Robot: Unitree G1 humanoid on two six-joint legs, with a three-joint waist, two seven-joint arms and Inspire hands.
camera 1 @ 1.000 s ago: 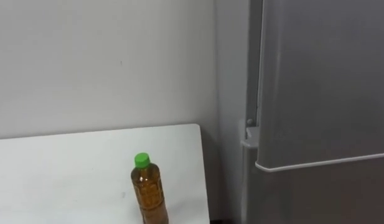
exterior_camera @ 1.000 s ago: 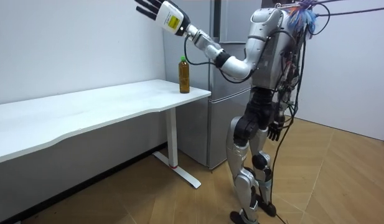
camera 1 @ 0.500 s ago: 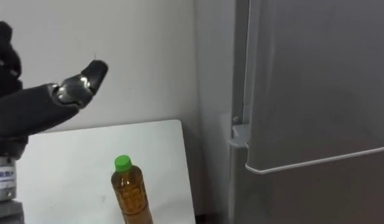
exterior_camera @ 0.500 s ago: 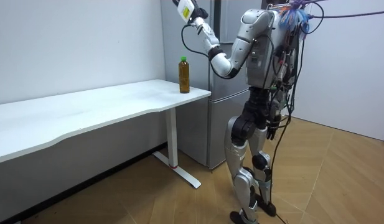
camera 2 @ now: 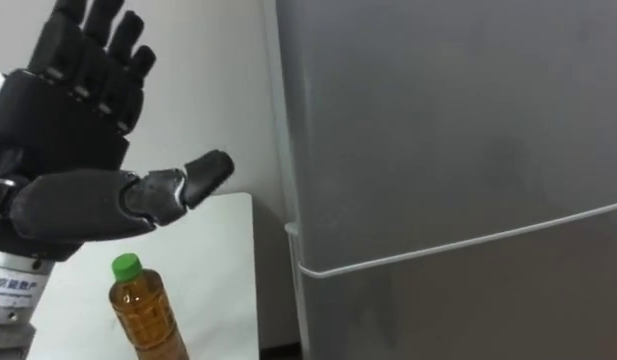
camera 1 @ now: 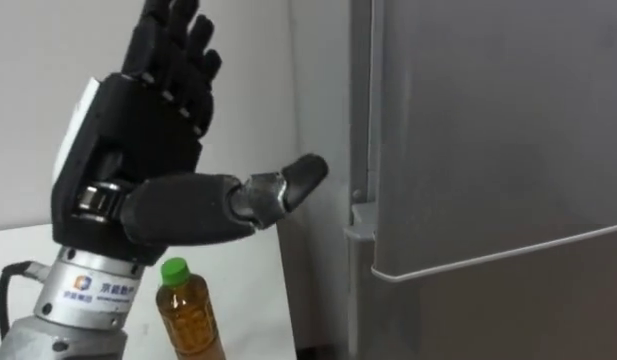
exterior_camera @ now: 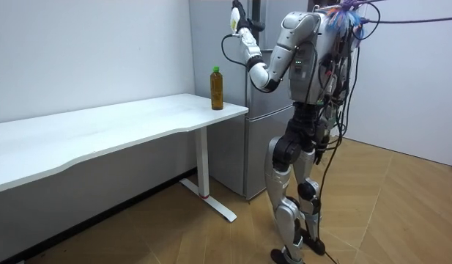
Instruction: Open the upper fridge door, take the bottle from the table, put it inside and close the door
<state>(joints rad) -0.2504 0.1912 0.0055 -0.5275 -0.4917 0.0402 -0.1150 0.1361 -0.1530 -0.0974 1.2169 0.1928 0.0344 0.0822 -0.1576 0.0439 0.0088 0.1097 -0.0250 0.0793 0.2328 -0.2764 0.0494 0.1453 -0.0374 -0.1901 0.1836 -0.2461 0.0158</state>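
Left eye view has the left hand (camera 1: 153,120) raised in front of the wall, fingers straight and spread wide, thumb stretched toward the edge of the fridge (camera 1: 488,150), holding nothing and touching nothing. The bottle (camera 1: 190,320) stands upright on the white table (exterior_camera: 101,128) near the corner beside the fridge, below the thumb and apart from it. The fridge's upper door is closed. Seen from the room view, the right hand (exterior_camera: 322,149) hangs by the hip. The bottle looks like thin plastic, nearly full of amber drink under 1 green cap (camera 1: 173,268), so it is probably moderately heavy, smooth and a little slippery, with walls that give under a hard squeeze. Being tall and narrow, it would tip easily if nudged. The best hold is likely around the middle of the body. Compared with 1 second ago, the arm has swung from over the table up toward the fridge door, while the bottle has stayed at its corner
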